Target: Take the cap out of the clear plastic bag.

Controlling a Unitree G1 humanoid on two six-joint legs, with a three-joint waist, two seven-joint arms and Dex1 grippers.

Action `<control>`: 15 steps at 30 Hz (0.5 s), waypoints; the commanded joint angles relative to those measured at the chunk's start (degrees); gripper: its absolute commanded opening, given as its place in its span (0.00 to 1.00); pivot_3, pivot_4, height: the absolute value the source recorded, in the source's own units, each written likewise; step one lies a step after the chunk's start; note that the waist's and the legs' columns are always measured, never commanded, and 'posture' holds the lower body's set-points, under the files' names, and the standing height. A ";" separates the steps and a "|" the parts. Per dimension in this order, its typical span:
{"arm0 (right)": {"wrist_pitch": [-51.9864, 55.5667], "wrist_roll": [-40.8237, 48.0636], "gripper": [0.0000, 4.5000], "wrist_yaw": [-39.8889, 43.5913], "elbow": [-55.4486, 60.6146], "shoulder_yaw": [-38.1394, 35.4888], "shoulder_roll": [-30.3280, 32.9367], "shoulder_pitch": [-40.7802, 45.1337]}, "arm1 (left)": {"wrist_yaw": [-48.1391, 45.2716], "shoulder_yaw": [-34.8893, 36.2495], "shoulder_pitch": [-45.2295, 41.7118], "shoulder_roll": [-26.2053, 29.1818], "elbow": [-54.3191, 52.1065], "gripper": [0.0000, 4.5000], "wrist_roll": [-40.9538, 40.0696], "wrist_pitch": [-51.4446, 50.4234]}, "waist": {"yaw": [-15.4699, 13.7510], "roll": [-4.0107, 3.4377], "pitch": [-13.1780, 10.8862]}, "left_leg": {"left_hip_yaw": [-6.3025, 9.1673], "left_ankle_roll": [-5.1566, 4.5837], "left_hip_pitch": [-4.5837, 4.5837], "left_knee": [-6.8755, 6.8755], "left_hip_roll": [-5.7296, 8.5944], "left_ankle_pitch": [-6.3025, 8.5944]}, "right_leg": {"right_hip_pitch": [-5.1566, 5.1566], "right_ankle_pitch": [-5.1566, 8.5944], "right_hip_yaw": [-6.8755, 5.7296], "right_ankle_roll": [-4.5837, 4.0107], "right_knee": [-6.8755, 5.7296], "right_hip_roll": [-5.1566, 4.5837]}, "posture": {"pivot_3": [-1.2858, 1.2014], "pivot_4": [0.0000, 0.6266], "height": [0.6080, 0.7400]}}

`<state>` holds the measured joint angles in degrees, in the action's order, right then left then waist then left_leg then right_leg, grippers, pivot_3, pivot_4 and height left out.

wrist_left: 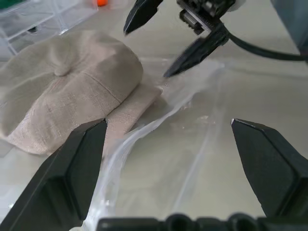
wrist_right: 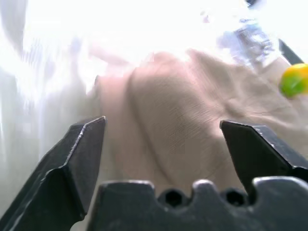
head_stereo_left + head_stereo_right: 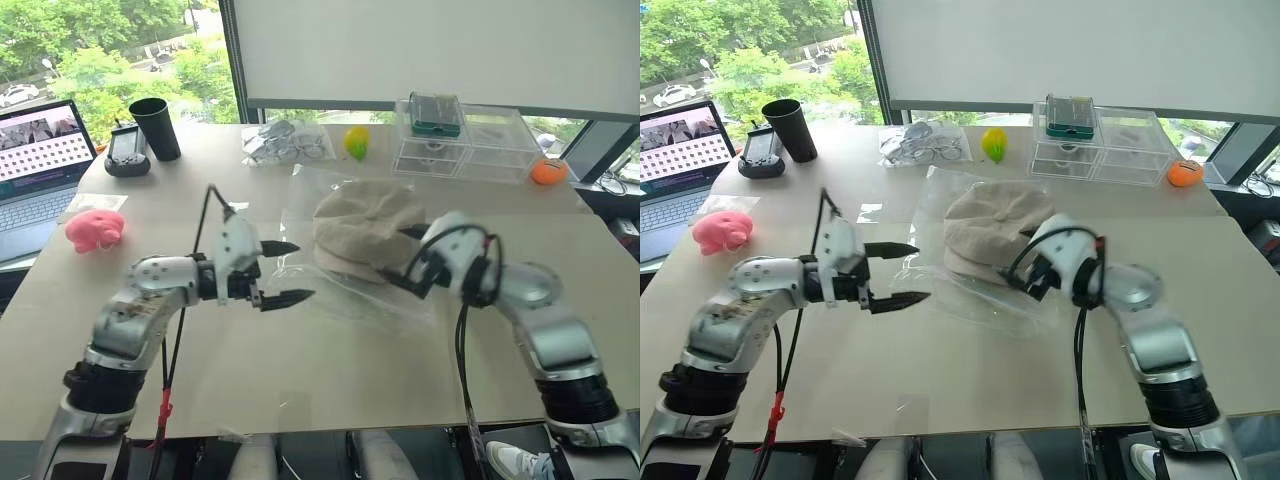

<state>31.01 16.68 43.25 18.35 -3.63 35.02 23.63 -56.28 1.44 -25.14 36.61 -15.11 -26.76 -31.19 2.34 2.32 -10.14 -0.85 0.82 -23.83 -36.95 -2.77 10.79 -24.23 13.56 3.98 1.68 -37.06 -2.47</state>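
The beige cap (image 3: pixel 362 228) lies at the middle of the table, its brim toward me. The clear plastic bag (image 3: pixel 335 295) is spread flat and crinkled under and in front of it. I cannot tell whether any of the cap is still inside the bag. My left gripper (image 3: pixel 304 270) hovers open just left of the bag's near part, holding nothing. My right gripper (image 3: pixel 397 258) is open at the cap's right side, with nothing in it. In the left wrist view the cap (image 1: pixel 72 82) and the right gripper (image 1: pixel 147 53) face my open left fingers (image 1: pixel 82 159).
A pink plush toy (image 3: pixel 95 228) and a laptop (image 3: pixel 35 160) are at the left. A black cup (image 3: pixel 157 128), a small bag with glasses (image 3: pixel 285 142), a yellow-green toy (image 3: pixel 356 142), a clear drawer box (image 3: pixel 465 140) and an orange ball (image 3: pixel 548 171) line the back.
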 commanded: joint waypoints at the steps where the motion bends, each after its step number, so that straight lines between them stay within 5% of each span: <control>1: 11.68 9.96 1.00 -3.15 2.62 -12.30 0.90 -0.74 | 12.69 10.76 -0.57 -2.39 -0.80 0.98 -3.56 -6.44 | -0.26 0.01 0.00 | 0.01 0.00 0.01 0.00 0.00 0.00 | 0.02 -0.02 -0.02 -0.03 0.01 0.00 | 0.52 0.24 1.00; 10: 14.10 -3.46 1.00 -33.47 -3.27 -17.20 -6.58 1.25 | 47.31 25.52 6.35 -11.19 2.91 0.98 10.34 -3.34 | 0.39 0.00 0.02 | -0.03 0.01 0.06 0.04 0.02 0.00 | -0.02 -0.07 0.10 -0.11 -0.02 0.00 | 0.52 0.24 1.00; 15: 6.39 -10.80 1.00 -38.21 -8.83 -11.97 -7.48 2.30 | 54.85 28.33 9.91 -17.01 2.01 0.98 11.31 -1.27 | -0.08 0.01 0.02 | -0.05 0.03 0.02 0.04 0.04 -0.01 | -0.04 -0.09 0.08 -0.12 -0.03 -0.02 | 0.52 0.24 1.00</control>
<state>41.97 8.60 6.46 9.81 -17.25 27.33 24.44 -3.97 28.41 -15.45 20.74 -10.85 -15.80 -34.75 2.26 2.33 -10.11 -0.93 0.85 -23.79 -36.92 -2.72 10.78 -24.25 13.46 4.07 1.56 -37.07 -2.51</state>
